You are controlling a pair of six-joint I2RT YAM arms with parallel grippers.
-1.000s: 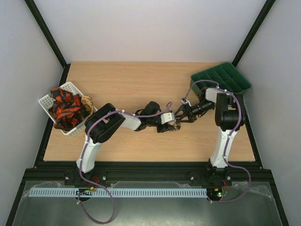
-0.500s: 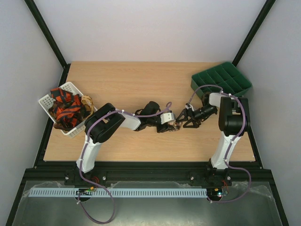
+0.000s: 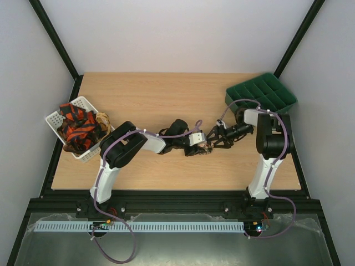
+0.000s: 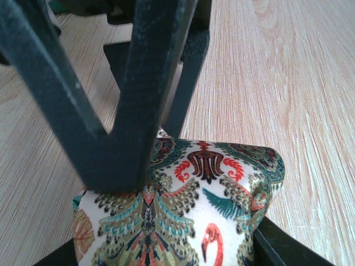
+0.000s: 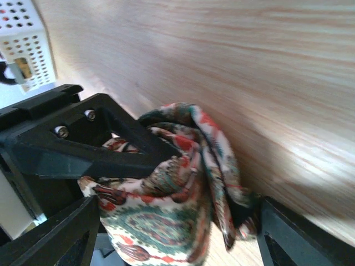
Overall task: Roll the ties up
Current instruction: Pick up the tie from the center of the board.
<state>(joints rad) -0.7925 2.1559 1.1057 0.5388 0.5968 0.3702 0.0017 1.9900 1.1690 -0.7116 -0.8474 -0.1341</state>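
At mid-worktop (image 3: 166, 100), the left tool (image 3: 203, 146) pinches a rolled, flamingo-print tie (image 4: 188, 221); the right tool (image 3: 215, 139), fingers spread, straddles it.

Around the rolled tie (image 3: 206, 148) on the table (image 3: 155, 94), the left gripper (image 3: 203, 145) is at its left side and the right gripper (image 3: 215, 141) at its right, the basket (image 3: 54, 118) holding more ties (image 3: 77, 128) lies well to its left, and the compartment tray (image 3: 233, 98) stands behind it to the right.
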